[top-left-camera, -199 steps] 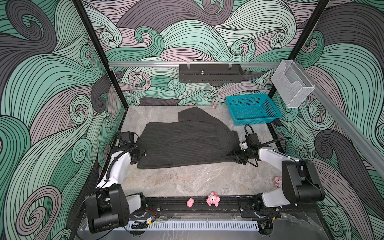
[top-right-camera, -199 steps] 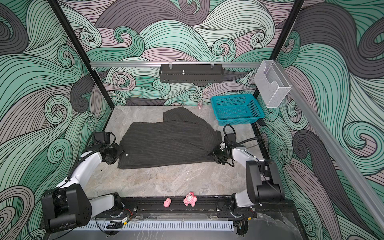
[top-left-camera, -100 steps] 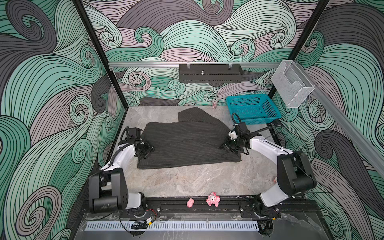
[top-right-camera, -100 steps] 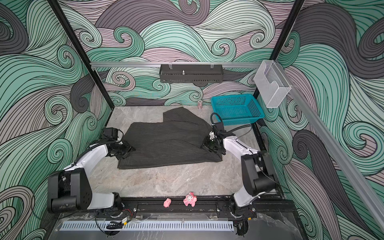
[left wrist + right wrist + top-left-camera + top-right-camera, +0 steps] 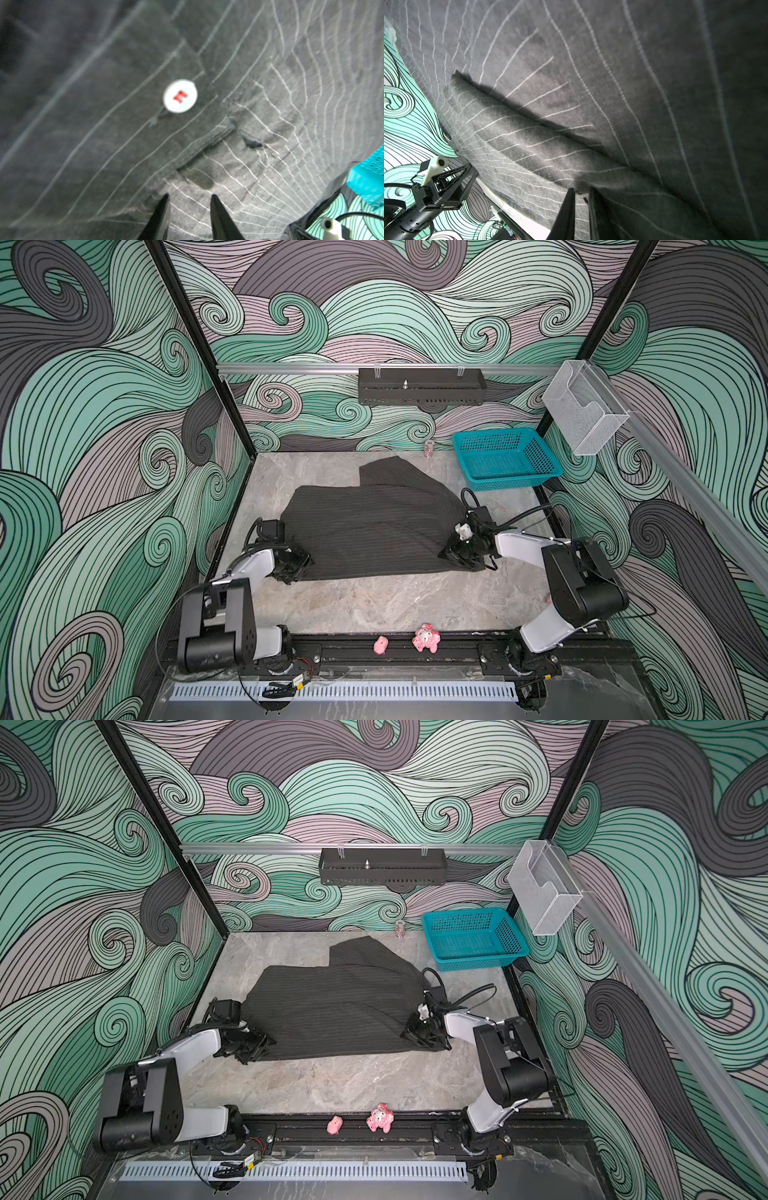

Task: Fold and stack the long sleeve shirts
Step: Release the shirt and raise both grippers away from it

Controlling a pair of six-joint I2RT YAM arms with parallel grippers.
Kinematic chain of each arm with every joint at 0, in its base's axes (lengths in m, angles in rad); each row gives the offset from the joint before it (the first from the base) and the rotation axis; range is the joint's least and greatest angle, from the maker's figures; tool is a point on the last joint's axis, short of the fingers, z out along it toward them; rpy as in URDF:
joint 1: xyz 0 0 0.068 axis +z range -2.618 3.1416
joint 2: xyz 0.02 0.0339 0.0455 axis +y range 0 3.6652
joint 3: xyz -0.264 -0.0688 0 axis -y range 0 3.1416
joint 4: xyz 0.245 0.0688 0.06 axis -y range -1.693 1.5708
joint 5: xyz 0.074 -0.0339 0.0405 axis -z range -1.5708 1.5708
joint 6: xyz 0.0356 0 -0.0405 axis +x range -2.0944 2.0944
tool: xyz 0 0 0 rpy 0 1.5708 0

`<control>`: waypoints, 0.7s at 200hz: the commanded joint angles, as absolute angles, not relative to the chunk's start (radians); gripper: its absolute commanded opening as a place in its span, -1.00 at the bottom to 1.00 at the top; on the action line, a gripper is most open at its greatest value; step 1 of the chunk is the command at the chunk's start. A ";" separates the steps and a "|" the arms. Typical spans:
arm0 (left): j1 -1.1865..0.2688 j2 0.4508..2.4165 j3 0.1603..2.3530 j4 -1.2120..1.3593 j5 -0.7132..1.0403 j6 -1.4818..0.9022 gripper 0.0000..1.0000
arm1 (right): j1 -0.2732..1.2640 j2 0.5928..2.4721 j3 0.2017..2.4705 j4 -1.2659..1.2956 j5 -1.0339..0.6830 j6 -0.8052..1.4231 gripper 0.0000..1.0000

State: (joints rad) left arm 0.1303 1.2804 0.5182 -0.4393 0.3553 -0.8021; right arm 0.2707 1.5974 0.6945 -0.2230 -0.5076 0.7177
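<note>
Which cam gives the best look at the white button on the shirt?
Left wrist: the button sits near mid-frame, white with red thread, slightly blurred, on the shirt. Both top views show the shirt from afar, but the button is too small to make out there. Right wrist shows only pinstriped folds.

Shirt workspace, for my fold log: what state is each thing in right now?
Shirt: partly folded, lying on the table, one flap sticking out toward the back.
Left end effector: partly open at the shirt's near left corner.
Right end effector: shut on the shirt's near right corner.
Basket: upright, empty.
</note>
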 commanded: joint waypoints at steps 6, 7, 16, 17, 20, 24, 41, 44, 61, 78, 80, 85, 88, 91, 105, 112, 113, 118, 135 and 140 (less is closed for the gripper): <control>0.135 1.155 0.427 -0.605 0.238 -0.873 -0.25 | 0.281 1.545 0.586 -0.354 -0.442 0.718 -0.65; 0.136 1.148 0.427 -0.611 0.236 -0.874 -0.25 | 0.281 1.543 0.584 -0.354 -0.442 0.717 -0.65; 0.135 1.075 0.440 -0.673 0.211 -0.876 -0.24 | 0.281 1.499 0.573 -0.404 -0.433 0.706 -0.65; 0.134 1.068 0.442 -0.677 0.209 -0.877 -0.24 | 0.281 1.494 0.573 -0.406 -0.430 0.703 -0.65; 0.133 1.042 0.441 -0.686 0.206 -0.884 -0.23 | 0.281 1.480 0.572 -0.424 -0.426 0.697 -0.65; 0.131 1.011 0.436 -0.687 0.210 -0.894 -0.23 | 0.281 1.461 0.573 -0.445 -0.418 0.689 -0.64; 0.132 0.890 0.443 -0.703 0.219 -0.913 -0.18 | 0.279 1.361 0.599 -0.527 -0.397 0.659 -0.63; 0.132 0.871 0.452 -0.709 0.217 -0.911 -0.15 | 0.281 1.345 0.608 -0.541 -0.391 0.654 -0.63; 0.132 0.797 0.525 -0.720 0.181 -0.898 0.00 | 0.281 1.243 0.671 -0.592 -0.346 0.637 -0.55; 0.132 0.816 0.651 -0.720 0.164 -0.835 0.18 | 0.281 1.191 0.755 -0.586 -0.290 0.600 -0.42; 0.132 0.823 0.666 -0.719 0.161 -0.826 0.19 | 0.281 1.189 0.767 -0.583 -0.283 0.595 -0.42; 0.132 0.848 0.707 -0.715 0.157 -0.807 0.22 | 0.281 1.191 0.792 -0.577 -0.261 0.576 -0.41; 0.132 0.865 0.725 -0.705 0.157 -0.795 0.24 | 0.281 1.194 0.814 -0.573 -0.250 0.562 -0.41; 0.132 0.883 0.747 -0.693 0.156 -0.783 0.25 | 0.282 1.201 0.833 -0.564 -0.242 0.549 -0.41; 0.133 0.986 0.846 -0.645 0.169 -0.731 0.27 | 0.279 1.258 0.934 -0.539 -0.212 0.476 -0.41; 0.133 1.049 0.894 -0.616 0.181 -0.700 0.27 | 0.278 1.299 0.993 -0.538 -0.200 0.445 -0.41; 0.133 1.057 0.904 -0.613 0.183 -0.697 0.27 | 0.278 1.305 1.001 -0.538 -0.199 0.440 -0.41; 0.133 1.108 0.943 -0.595 0.190 -0.681 0.27 | 0.276 1.338 1.046 -0.539 -0.191 0.421 -0.41; 0.133 1.281 1.089 -0.578 0.193 -0.617 0.26 | 0.260 1.460 1.193 -0.551 -0.190 0.365 -0.38; 0.135 1.334 1.132 -0.576 0.199 -0.600 0.26 | 0.247 1.491 1.231 -0.549 -0.223 0.341 -0.33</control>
State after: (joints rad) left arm 0.1295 1.1427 0.9825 -0.6212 0.1955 -0.7258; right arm 0.2741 1.3613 1.0946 -0.5392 -0.2447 0.4789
